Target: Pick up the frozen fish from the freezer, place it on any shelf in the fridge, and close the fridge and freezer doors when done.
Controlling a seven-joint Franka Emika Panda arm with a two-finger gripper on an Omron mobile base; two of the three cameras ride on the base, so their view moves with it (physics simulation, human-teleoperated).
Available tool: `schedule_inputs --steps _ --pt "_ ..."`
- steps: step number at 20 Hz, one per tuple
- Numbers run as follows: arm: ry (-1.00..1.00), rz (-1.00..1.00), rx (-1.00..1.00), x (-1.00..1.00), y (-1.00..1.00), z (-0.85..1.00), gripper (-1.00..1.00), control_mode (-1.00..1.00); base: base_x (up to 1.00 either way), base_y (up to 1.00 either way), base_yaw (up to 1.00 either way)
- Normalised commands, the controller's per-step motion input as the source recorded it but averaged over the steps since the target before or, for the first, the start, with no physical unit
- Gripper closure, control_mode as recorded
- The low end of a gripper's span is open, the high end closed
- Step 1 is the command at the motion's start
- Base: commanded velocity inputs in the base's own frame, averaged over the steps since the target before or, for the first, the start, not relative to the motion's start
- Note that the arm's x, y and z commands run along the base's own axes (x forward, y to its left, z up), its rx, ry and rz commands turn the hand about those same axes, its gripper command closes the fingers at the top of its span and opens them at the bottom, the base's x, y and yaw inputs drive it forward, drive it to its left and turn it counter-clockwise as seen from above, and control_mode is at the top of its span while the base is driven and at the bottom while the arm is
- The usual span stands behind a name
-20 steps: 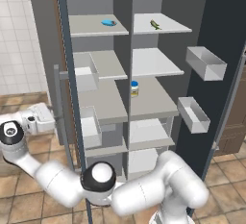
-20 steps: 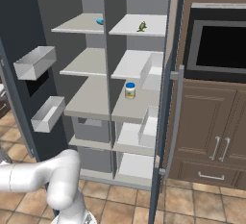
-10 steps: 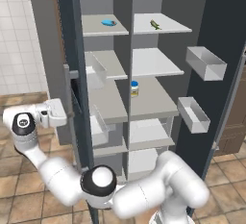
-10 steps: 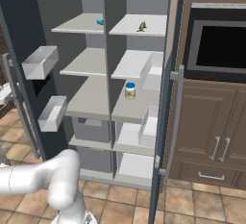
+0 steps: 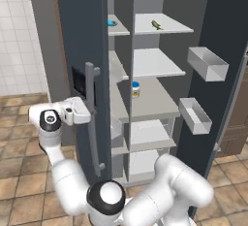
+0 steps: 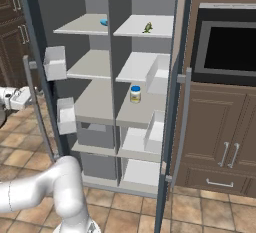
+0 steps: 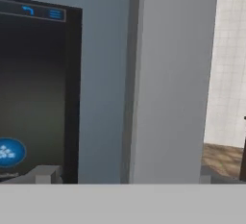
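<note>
The frozen fish [image 5: 156, 24] [image 6: 148, 27] lies on the top shelf of the right-hand, wider compartment, the fridge [image 5: 157, 65]. The left door [image 5: 80, 36] with the black panel [image 5: 78, 82] [image 7: 38, 88] stands half closed across the freezer [image 6: 90, 64]. My gripper [image 5: 86, 111] [image 6: 20, 98] [image 7: 125, 175] is open and empty. It sits against this door's outer face beside the bar handle [image 5: 92, 118]. The right door [image 5: 223, 21] stands wide open, with grey bins [image 5: 207, 63] on its inside.
A small jar [image 5: 136, 89] [image 6: 135, 94] stands on a middle fridge shelf. A blue oval object [image 5: 112, 23] [image 6: 104, 22] lies on the freezer's top shelf. A wall oven [image 6: 227, 47] and wood cabinets [image 6: 220, 142] are to the right, and a tiled wall [image 5: 19, 36] to the left.
The left door has swung steadily toward closed, and my hand has travelled along with it against its outer face. The fish, the jar and the right door have not moved.
</note>
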Motion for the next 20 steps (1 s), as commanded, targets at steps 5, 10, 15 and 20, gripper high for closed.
schedule_inputs --steps 5,10,15,20 --pt "0.00 0.13 0.00 0.42 -0.70 0.00 -1.00 -1.00 0.00 0.00 0.00" --pt "0.00 0.15 0.00 0.53 -0.36 0.00 -1.00 -1.00 0.00 0.00 0.00" --pt "0.00 0.13 0.00 0.45 -0.18 0.00 -1.00 -1.00 0.00 0.00 0.00" --pt "0.00 0.12 0.00 0.44 -0.22 0.00 -1.00 -1.00 0.00 0.00 0.00"
